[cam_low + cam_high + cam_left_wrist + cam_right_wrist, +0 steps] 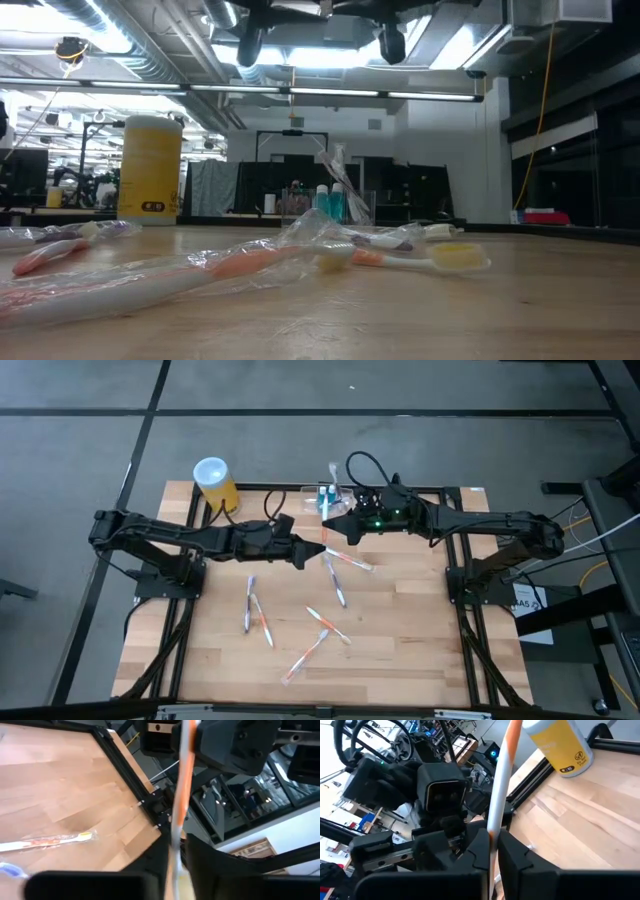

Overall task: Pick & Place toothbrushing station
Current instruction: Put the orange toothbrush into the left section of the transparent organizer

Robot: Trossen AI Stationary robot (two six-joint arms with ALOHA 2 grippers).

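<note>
Yellow canister [559, 744] cut off by frame edge in right wrist view. Clear holder [328, 497] partly hidden behind right arm; contents include two teal bottles.

Overhead, table-level, two close wrist views

One toothbrush [348, 561] is being held by the left gripper [308, 556] and right gripper [330, 532]; six more, one canister [214, 480] and one holder [325, 495] are being shown nearby.

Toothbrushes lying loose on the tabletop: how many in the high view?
6 toothbrushes: two at left, two mid-table, two nearer the front edge. A held toothbrush spans left tool and right tool; the holder may hide more.
</note>
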